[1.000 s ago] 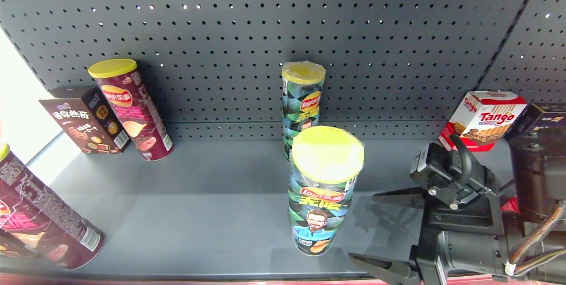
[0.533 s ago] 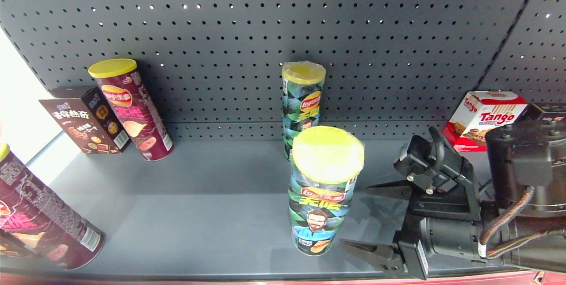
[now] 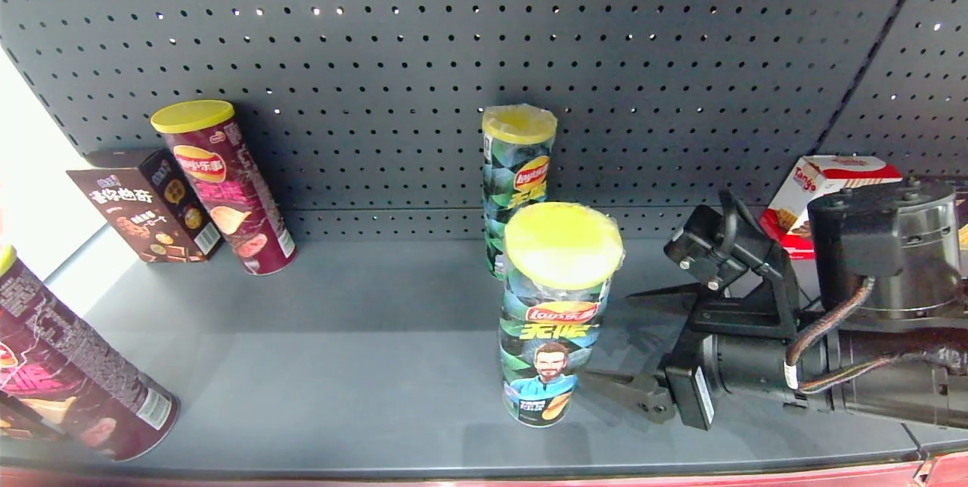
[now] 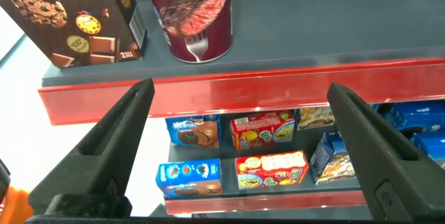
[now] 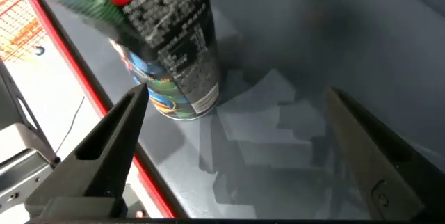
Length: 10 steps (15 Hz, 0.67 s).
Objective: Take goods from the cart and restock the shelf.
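Green chips can (image 3: 556, 321) stands near the shelf (image 3: 363, 366) front edge, open floor to its left. Right gripper (image 5: 236, 93) spread wide, just beside the can's base. Left wrist view adds: left gripper (image 4: 240, 88) spread, facing the red lip (image 4: 417, 71), snack boxes (image 4: 268, 151) beneath.

Matt grey perforated metal shelf (image 3: 363, 336), glossy printed chip can (image 3: 552, 355), seemingly film-wrapped plastic lid (image 3: 563, 245).

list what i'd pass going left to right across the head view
near maroon can → brown cookie box → yellow-lidded maroon can → front green can → right gripper → red and white wafer box
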### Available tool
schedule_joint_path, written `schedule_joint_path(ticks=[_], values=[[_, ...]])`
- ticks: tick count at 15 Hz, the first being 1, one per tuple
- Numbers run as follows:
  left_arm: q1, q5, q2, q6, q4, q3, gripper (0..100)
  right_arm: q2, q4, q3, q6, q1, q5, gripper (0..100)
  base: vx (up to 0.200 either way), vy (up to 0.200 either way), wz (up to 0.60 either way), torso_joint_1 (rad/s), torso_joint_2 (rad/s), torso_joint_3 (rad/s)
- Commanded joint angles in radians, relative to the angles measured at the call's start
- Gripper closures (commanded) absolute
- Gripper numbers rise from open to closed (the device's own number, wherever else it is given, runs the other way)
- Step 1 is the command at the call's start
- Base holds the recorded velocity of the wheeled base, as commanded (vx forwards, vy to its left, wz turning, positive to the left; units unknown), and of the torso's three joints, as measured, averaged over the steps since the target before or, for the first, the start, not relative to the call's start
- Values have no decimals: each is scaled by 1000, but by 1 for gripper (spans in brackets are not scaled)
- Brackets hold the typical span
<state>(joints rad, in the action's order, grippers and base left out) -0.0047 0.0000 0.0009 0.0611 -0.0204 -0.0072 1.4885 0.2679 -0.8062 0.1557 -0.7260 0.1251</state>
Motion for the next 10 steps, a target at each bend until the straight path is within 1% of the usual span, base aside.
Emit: schedule_joint_path(ticks=[1, 4, 7, 10], values=[[-1, 0, 2, 0, -1, -2, 0, -4, 1, 4, 1, 2, 1, 0, 0, 0, 0, 0, 0, 0], [0, 0, 2, 0, -1, -2, 0, -42, 1, 38, 1, 2, -1, 0, 0, 0, 0, 0, 0, 0], [-1, 0, 2, -1, -1, -2, 0, -99, 1, 102, 1, 56, 2, 0, 0, 0, 0, 0, 0, 0], [-1, -2, 2, -1, -1, -2, 0, -94, 1, 93, -2, 83, -15, 0, 0, 0, 0, 0, 0, 0]])
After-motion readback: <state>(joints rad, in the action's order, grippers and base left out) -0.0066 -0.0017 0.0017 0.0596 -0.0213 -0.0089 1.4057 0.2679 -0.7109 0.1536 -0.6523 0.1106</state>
